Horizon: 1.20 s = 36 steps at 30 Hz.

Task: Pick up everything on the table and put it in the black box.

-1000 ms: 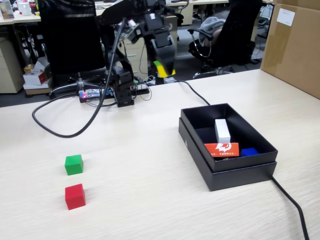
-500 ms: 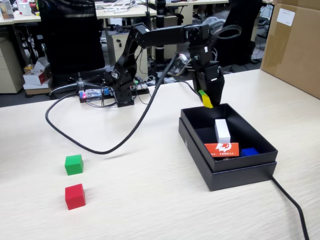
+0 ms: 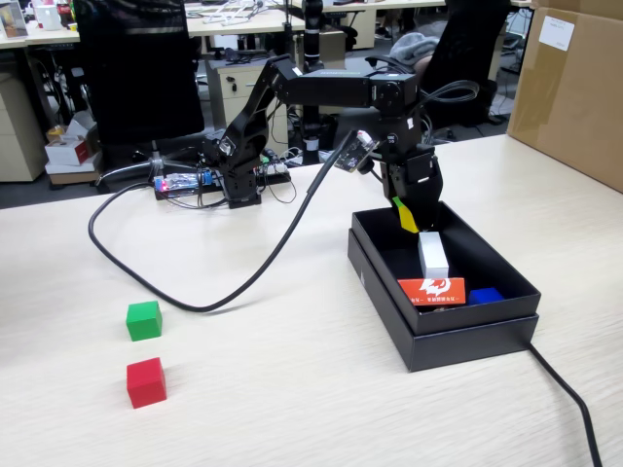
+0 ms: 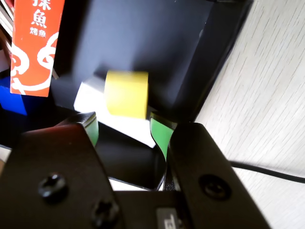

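1. Gripper (image 3: 412, 220) hangs over far end of black box (image 3: 436, 342); in wrist view gripper (image 4: 125, 131) has green-padded fingers (image 4: 160, 134) spread apart, gripping nothing; yellow cube (image 4: 127, 93) sits just past the tips, no contact visible, over the box interior.
2. In fixed view yellow cube (image 3: 406, 216) shows at the finger tips, just above the white oblong block (image 3: 432, 255).
3. Inside box: 1 white block lying flat, 1 orange-red printed card (image 3: 431, 290) leaning at near wall, 1 blue item (image 3: 485, 295) beside it, shape unclear.
4. Box: matte black, shallow, rectangular, double rim; a black cable (image 3: 568, 400) runs from its near right corner.
5. Bench (image 3: 273, 389): pale wood grain; 1 green cube (image 3: 143, 320) and 1 red cube (image 3: 146, 381) at left, near each other, well apart from box.
6. Thick black cable (image 3: 175, 292) loops across bench btw arm base and box; brown cardboard carton (image 3: 569, 88) at right edge.
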{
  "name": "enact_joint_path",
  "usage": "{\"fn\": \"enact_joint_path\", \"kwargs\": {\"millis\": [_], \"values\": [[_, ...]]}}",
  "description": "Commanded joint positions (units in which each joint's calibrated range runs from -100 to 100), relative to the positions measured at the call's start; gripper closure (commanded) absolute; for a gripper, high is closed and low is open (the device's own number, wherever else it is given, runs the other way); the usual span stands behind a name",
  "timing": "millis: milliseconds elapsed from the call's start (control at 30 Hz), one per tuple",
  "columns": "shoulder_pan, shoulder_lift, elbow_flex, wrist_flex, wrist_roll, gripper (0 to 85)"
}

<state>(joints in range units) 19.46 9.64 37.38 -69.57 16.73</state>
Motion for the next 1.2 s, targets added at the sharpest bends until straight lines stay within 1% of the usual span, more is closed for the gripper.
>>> {"fn": "enact_joint_path", "kwargs": {"millis": [0,67,133,300,400,467,533,700,733,833,933,1067,1167], "values": [[0.29,-4.77,1.7,1.88,-0.1,59.6],[0.39,-6.26,1.15,1.88,-0.1,53.2],[0.44,-8.09,0.24,1.88,-0.1,49.9],[0.39,-20.6,-2.84,1.79,-0.15,49.5],[-0.49,-36.78,-3.47,1.1,-0.29,49.5],[-1.66,-43.67,-4.56,0.5,-1.86,49.5],[-3.96,-48.49,-7.1,0.5,-4.1,49.5],[-11.67,-53.19,-12.54,0.59,-10.16,49.3],[-13.24,-53.19,-13.08,0.59,-11.23,48.9],[-17.97,-52.85,-15.71,0.59,-14.26,42.2],[-21.98,-52.5,-20.06,0.67,-16.95,39.2],[-26.76,-48.37,-26.77,2.05,-19.83,38.7],[-29.79,-44.12,-32.76,7.06,-21.93,38.7]]}}
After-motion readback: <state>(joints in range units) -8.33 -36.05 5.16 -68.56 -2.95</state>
